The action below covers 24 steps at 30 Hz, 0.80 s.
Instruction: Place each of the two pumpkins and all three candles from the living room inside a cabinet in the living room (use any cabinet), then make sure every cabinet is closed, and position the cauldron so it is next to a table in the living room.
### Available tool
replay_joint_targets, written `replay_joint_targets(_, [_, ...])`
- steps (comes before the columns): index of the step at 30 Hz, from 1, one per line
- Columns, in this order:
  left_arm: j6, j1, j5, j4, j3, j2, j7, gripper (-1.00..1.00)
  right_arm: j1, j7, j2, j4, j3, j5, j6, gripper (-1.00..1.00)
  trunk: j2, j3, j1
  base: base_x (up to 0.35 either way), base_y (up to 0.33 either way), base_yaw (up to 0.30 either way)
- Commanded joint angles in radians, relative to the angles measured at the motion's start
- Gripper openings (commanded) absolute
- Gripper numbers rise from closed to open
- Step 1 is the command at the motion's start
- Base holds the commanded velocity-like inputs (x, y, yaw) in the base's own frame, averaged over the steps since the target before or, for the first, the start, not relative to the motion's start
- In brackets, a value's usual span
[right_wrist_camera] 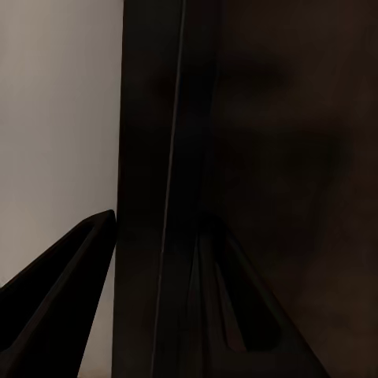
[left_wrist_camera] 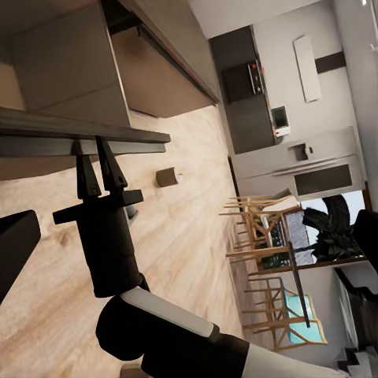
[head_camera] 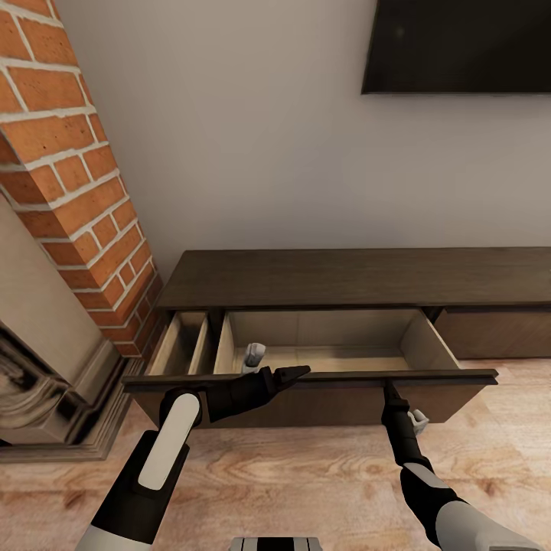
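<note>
The cabinet [head_camera: 360, 277] is a long, low, dark-brown wooden unit standing against the pale wall, its long axis running along that wall from the brick column [head_camera: 73, 176] toward the right edge of the head view. Its top is flat and bare. A wide drawer [head_camera: 321, 348] is pulled out toward the robot, showing pale wood walls and floor; its dark flat front [head_camera: 314, 379] has no handle and runs parallel to the cabinet's length. A narrower compartment with the same pale lining [head_camera: 184, 344] sits open at the left end, beside the brick. The bottom edge of a black screen [head_camera: 459, 46] hangs on the wall above.

The floor [head_camera: 306, 474] is light wood plank.

The right tool [head_camera: 392, 390] points up at the drawer front, its tips at the top edge right of centre. In the right wrist view one finger [right_wrist_camera: 55, 307] lies on the pale side of that dark edge and the other on the dark side, so the tool straddles the drawer front; whether it presses on the board I cannot tell.

The left tool [head_camera: 295, 373] lies along the drawer front's top edge, pointing right, its fingers spread wide apart with nothing seen between them.

The small pale grey piece seen behind the left tool is part of the tool itself.
</note>
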Motion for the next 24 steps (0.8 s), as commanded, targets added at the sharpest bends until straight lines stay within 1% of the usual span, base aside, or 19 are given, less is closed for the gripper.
replay_joint_targets(1, [0.003, -0.001, -0.006, 0.0, 0.001, 0.0, -0.007, 1.0, -0.001, 0.004, 0.0, 0.0, 0.017, 0.006, -0.006, -1.0, 0.0, -0.001, 0.0, 0.0, 0.0, 0.0])
replay_joint_targets(10, [0.003, -0.001, -0.006, 0.0, 0.001, 0.0, -0.006, 1.0, -0.001, 0.004, 0.0, 0.0, 0.017, 0.006, -0.006, -1.0, 0.0, -0.001, 0.0, -0.041, 0.0, 0.0])
replay_joint_targets(24, [0.003, -0.001, -0.006, 0.0, 0.001, 0.0, -0.006, 1.0, -0.001, 0.005, 0.0, 0.0, 0.017, 0.006, -0.006, -1.0, 0.0, -0.001, 0.0, -0.002, 0.0, 0.0])
